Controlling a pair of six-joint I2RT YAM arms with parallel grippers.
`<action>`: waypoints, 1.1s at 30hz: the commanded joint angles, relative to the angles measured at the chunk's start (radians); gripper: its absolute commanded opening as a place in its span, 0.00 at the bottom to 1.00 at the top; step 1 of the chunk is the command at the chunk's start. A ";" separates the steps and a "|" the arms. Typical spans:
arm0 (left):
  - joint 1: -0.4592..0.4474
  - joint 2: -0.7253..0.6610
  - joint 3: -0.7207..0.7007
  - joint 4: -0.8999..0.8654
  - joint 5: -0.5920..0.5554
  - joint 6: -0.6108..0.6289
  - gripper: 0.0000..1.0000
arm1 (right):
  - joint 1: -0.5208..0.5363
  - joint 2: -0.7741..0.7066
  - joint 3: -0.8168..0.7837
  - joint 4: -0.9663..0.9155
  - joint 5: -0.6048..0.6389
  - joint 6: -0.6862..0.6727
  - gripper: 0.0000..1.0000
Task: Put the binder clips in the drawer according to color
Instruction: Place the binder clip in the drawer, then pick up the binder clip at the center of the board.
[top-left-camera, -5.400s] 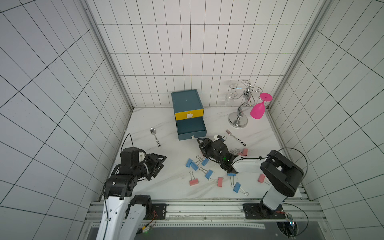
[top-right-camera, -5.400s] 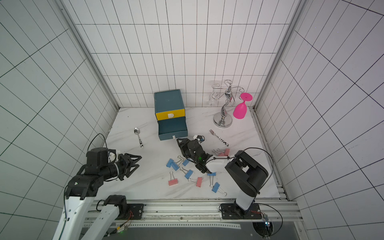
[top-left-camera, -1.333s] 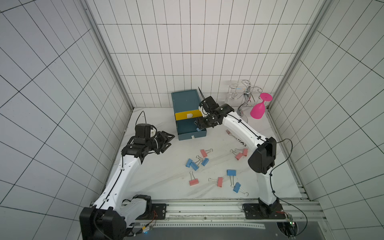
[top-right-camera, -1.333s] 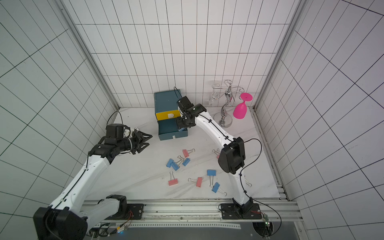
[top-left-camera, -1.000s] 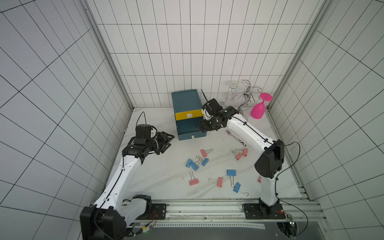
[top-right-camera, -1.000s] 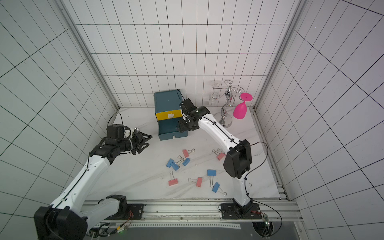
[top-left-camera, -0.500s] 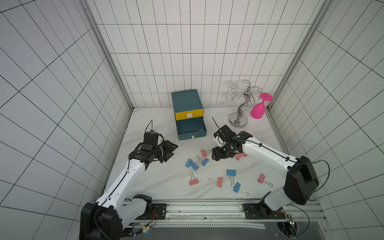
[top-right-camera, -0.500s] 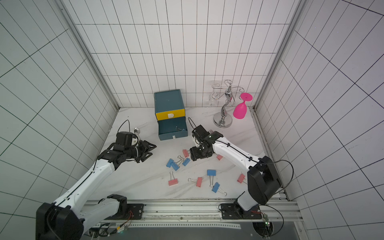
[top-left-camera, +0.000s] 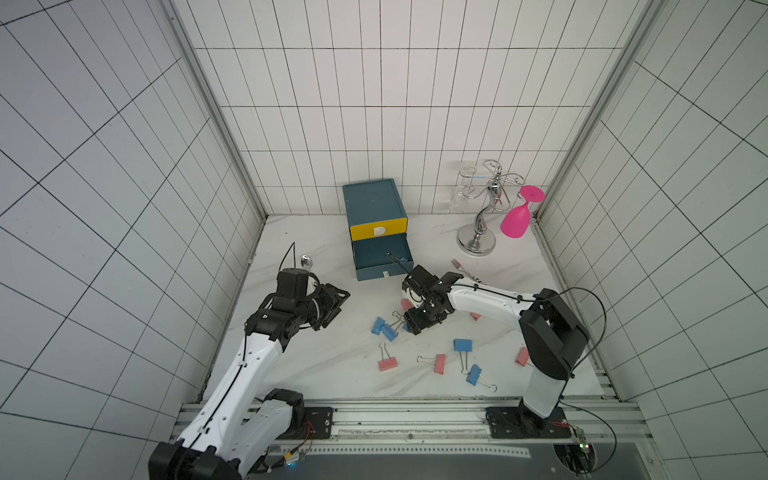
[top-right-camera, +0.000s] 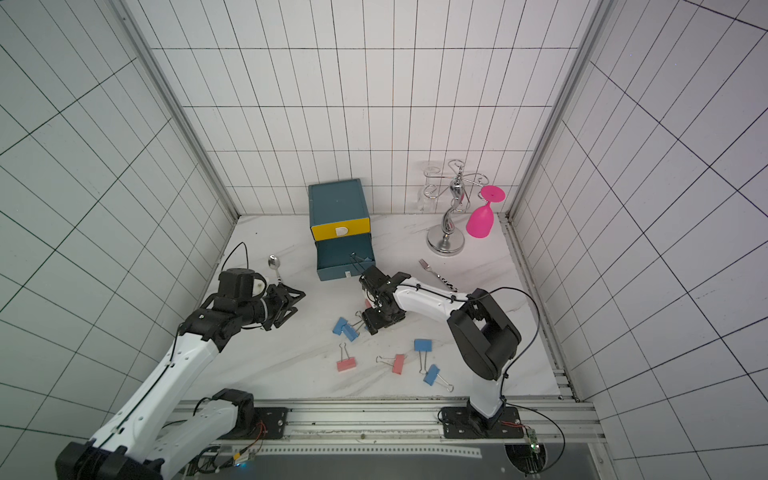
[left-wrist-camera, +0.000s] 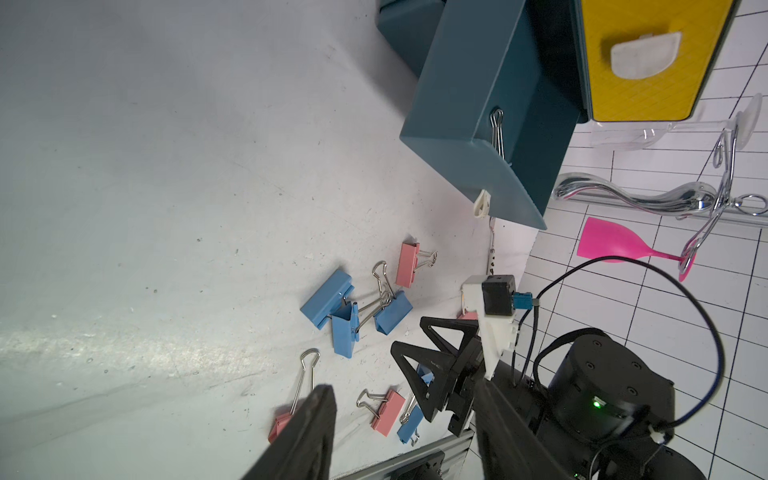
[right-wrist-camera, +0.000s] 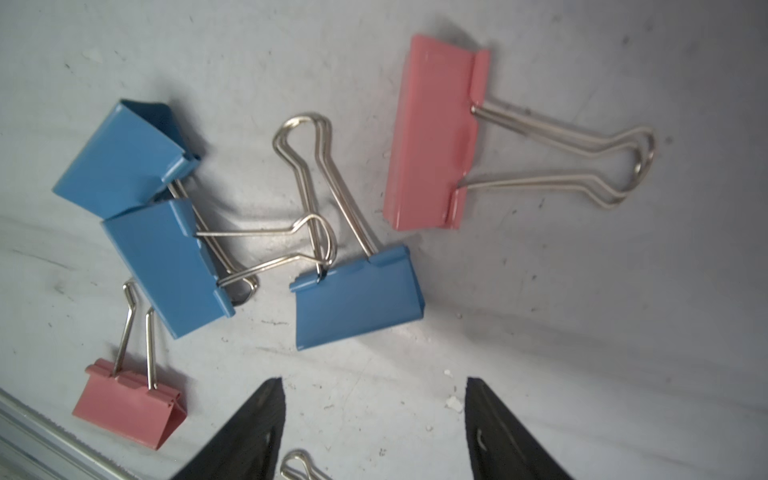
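Observation:
Several blue and salmon-pink binder clips lie loose on the white table. Three blue binder clips (right-wrist-camera: 357, 297) tangle by their wire handles, with a pink one (right-wrist-camera: 430, 133) beside them. My right gripper (top-left-camera: 412, 326) hangs open just above the table next to this blue cluster (top-left-camera: 382, 328), nothing between its fingers (right-wrist-camera: 266, 415). The teal drawer (top-left-camera: 382, 257) under the shut yellow one is pulled out, and a clip's wire handle (left-wrist-camera: 496, 133) shows inside it. My left gripper (top-left-camera: 338, 309) is open and empty, left of the clips.
A chrome glass stand (top-left-camera: 482, 224) with a pink glass (top-left-camera: 517, 218) and a clear glass (top-left-camera: 461, 195) stands at the back right. A spoon (top-left-camera: 306, 261) lies behind the left arm and a fork (top-left-camera: 463, 268) behind the right arm. Tiled walls enclose the table.
My right gripper has come away from the open drawer and down to the table beside the blue clips, its jaws a little wider. The left arm has reached further toward the middle.

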 joint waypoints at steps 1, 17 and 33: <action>0.014 -0.004 0.001 -0.019 -0.008 0.026 0.57 | 0.003 0.037 0.052 0.006 0.046 -0.053 0.70; 0.048 -0.016 -0.004 -0.044 0.000 0.035 0.57 | 0.008 0.139 0.112 -0.018 -0.040 -0.102 0.68; 0.052 -0.028 -0.013 -0.029 0.021 0.033 0.57 | 0.086 0.150 0.114 -0.089 0.072 -0.058 0.65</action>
